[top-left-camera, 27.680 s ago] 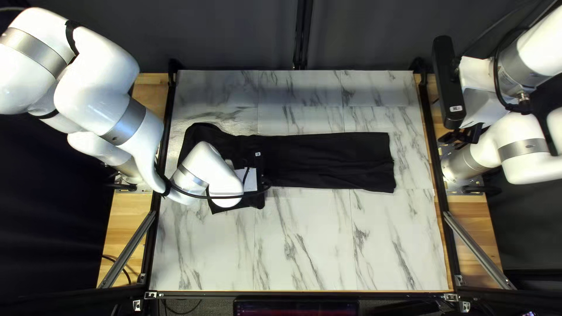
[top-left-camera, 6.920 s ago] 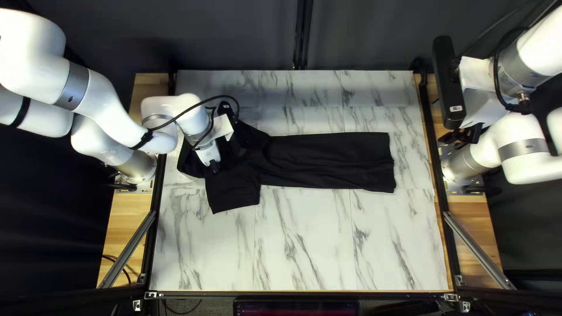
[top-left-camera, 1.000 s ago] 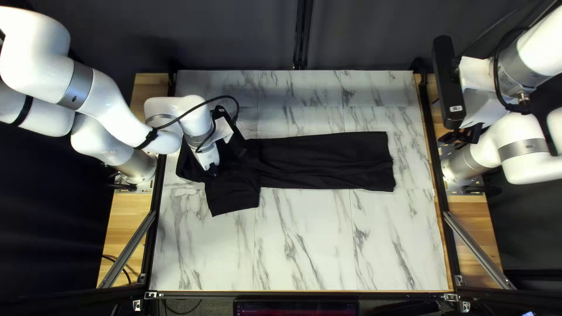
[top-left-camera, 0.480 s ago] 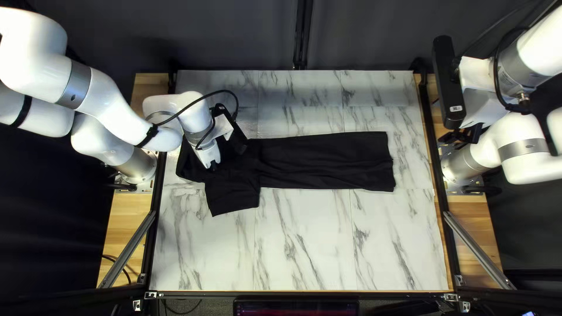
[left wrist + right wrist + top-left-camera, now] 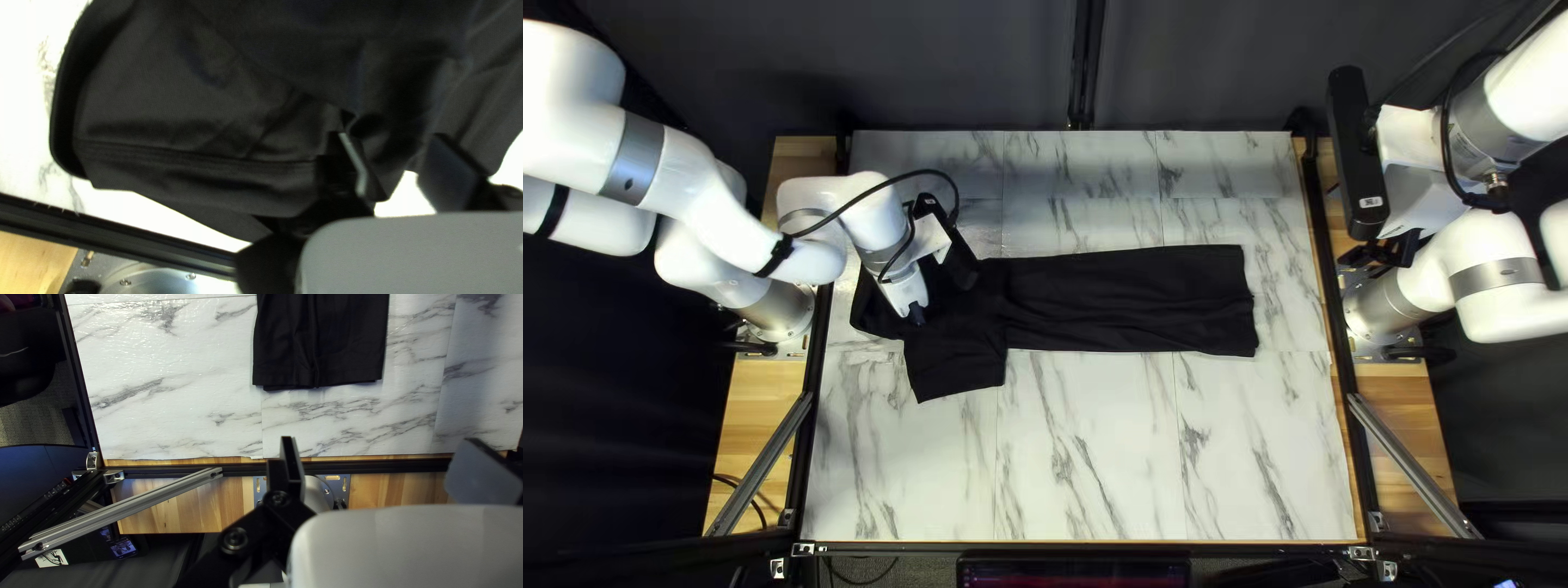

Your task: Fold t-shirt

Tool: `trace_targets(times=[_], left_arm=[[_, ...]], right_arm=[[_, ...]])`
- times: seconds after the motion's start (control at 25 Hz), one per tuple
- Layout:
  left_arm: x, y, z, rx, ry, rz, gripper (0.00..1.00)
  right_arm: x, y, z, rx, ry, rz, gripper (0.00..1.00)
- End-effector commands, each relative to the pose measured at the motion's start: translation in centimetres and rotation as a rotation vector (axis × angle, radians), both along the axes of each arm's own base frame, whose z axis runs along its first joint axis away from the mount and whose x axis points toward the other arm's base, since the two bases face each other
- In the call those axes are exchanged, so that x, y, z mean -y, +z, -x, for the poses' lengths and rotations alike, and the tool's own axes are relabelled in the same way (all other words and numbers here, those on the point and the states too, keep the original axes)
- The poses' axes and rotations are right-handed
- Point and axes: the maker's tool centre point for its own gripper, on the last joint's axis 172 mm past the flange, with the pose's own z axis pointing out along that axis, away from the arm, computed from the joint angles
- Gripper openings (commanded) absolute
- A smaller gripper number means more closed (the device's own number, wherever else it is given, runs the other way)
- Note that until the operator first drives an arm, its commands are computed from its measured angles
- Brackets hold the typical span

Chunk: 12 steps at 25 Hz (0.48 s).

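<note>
And here on the marbled desk (image 5: 1176,457), the black t-shirt (image 5: 1133,299) holds the same outline it had half a second ago: a long strip reaching toward the right of the top left view, with a wider, bunched end at the left. The newest move belongs to the left arm (image 5: 686,207), which has edged a little back toward its own side while the cloth stayed put. So no fresh fold from that shift, and I'd call this lining up for the next grab. The body looks doubled into its strip already; the sleeve flap (image 5: 956,365) juts toward the near edge and likely wants tucking in next.

Now the poses! The left arm reaches in over the bunched end, wrist tilted down. The right arm (image 5: 1486,120) waits at the desk's right edge, its claw (image 5: 381,441) spread wide, well apart from the hem (image 5: 321,381).

Down to the left claw (image 5: 389,139): it's spread too, pinching nothing, one finger right at a dark fold (image 5: 370,122). Black on black there, so whether that finger actually presses the cloth, I can't say. Closing now could catch several layers together.
</note>
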Motion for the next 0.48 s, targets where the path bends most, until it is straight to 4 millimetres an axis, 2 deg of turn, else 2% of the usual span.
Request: trace_targets(times=[0.04, 0.12, 0.2, 0.48], left_arm=[[0.3, -0.1, 0.0, -0.008, -0.009, -0.008, 0.50], [0.3, -0.4, -0.1, -0.014, -0.014, -0.010, 0.82], [0.4, -0.9, -0.4, -0.019, -0.023, -0.011, 1.00], [1.3, -0.8, -1.1, -0.029, -0.058, -0.020, 1.00]], right_arm=[[0.0, 0.0, 0.0, 0.000, 0.000, 0.000, 1.00], [0.0, 0.0, 0.0, 0.000, 0.000, 0.000, 1.00], [0.0, 0.0, 0.0, 0.000, 0.000, 0.000, 1.00], [0.0, 0.0, 0.0, 0.000, 0.000, 0.000, 1.00]])
